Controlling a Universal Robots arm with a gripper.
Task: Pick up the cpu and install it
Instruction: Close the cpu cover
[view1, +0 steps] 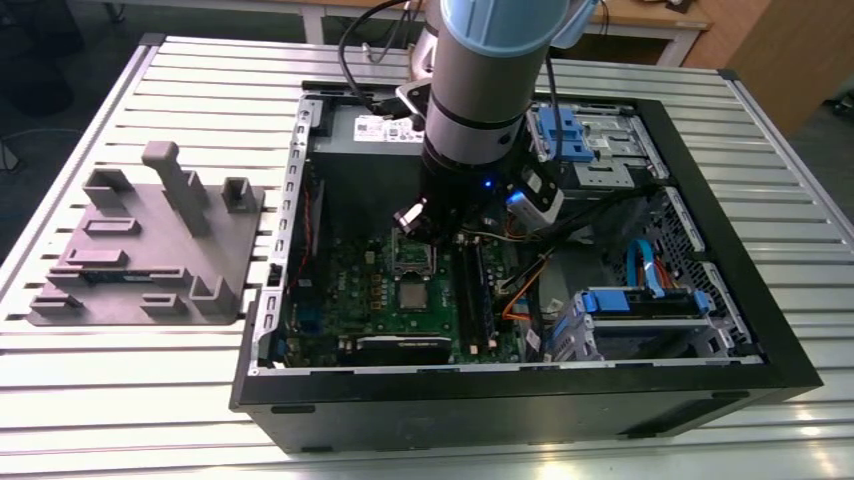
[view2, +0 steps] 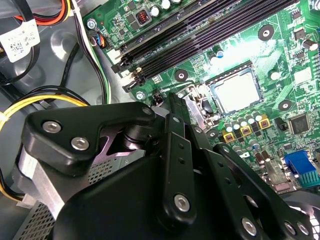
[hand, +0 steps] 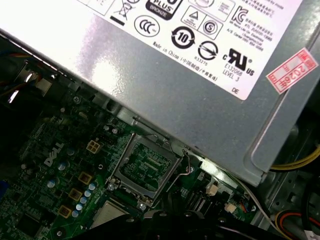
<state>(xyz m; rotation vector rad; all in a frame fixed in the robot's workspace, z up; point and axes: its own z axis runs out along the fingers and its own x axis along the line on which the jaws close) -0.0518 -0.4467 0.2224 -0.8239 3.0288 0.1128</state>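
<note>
A slatted metal table carries an open black computer case and, at the exterior view's left, a grey fixture block. Inside the case a green motherboard is seen, with a grey power supply beside it. The arm is lowered into the case, and the claw is held just above the board near the open socket frame. The claw is shut, with nothing in it. The cpu is seated flat in its socket, its silver top exposed, untouched by the claw. Black memory slots are seen just beside it.
</note>
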